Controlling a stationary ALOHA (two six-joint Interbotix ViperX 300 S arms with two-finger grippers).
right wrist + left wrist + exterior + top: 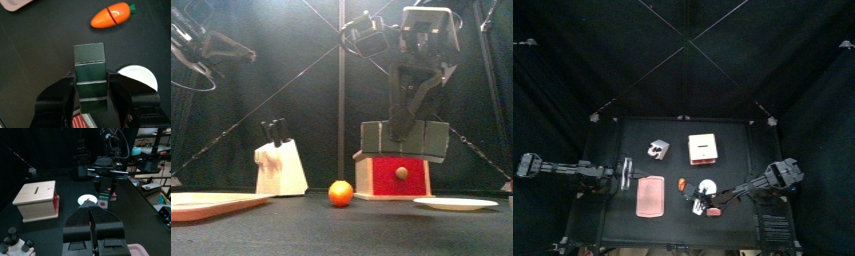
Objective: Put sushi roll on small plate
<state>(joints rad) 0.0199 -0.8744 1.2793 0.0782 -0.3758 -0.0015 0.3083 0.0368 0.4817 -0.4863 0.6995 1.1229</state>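
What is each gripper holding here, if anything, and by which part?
The right gripper grips a dark green block between its jaws, by the block's two long sides. The left gripper is shut and holds nothing.

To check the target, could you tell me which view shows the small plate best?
Left wrist view: the small plate shows as a round disc. Top shows it tiny, front edge-on, right wrist only part.

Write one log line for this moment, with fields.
left gripper: jaws shut, table's left | right gripper: low beside small plate | sushi roll: not clearly visible
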